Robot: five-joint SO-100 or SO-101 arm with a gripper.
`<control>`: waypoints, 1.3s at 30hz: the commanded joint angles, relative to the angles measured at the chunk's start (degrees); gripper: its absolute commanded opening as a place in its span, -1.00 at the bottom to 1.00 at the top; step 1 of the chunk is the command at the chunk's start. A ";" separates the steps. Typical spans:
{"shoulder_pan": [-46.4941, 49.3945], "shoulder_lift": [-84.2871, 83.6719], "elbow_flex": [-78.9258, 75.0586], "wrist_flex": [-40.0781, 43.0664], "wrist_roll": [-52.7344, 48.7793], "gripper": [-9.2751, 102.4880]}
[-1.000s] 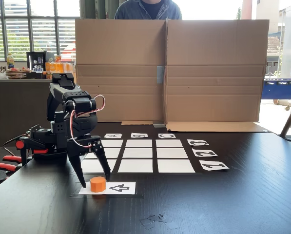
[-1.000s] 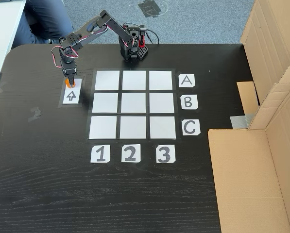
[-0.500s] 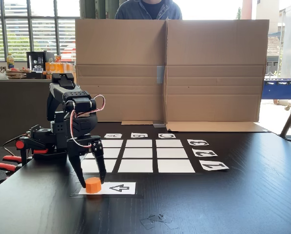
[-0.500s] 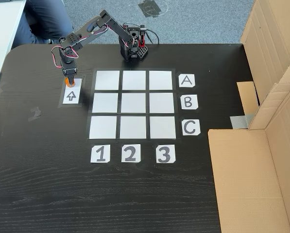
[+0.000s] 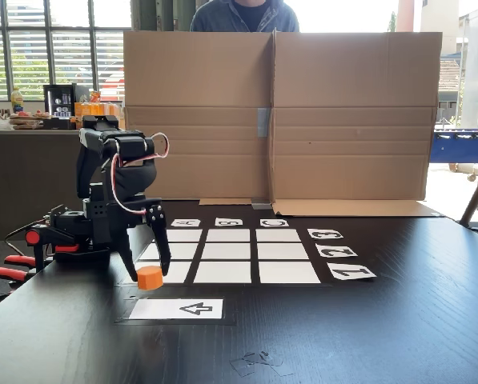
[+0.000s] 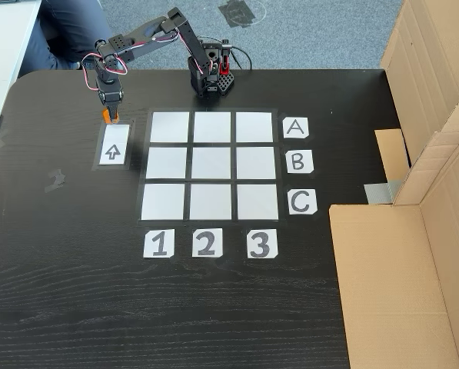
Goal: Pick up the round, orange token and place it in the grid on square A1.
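The orange token (image 5: 149, 277) is held clamped between the two fingers of the gripper (image 5: 148, 274), lifted clear of the white arrow card (image 5: 177, 309) at lower left in a fixed view. In the top-down fixed view, the gripper (image 6: 108, 118) is seen upper left, beside the grid (image 6: 211, 164), with square A1 (image 6: 170, 127) nearby.

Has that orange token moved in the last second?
Yes. The token, held in the claw, has risen off the arrow card.
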 commanded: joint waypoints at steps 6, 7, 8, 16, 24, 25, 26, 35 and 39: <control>1.14 16.70 5.45 3.34 2.72 -0.76; 1.23 18.72 6.68 3.34 2.64 -0.76; 1.23 20.65 8.00 3.34 2.55 -0.76; 0.44 35.16 19.51 3.34 2.29 -0.76; -2.29 44.82 32.87 2.99 2.29 -0.76; -2.81 45.97 34.80 2.90 2.29 -0.76; -3.43 47.20 36.56 2.90 2.29 -0.76; -7.73 56.51 49.92 2.02 2.20 -0.76; -9.84 58.27 55.99 0.18 2.20 -0.76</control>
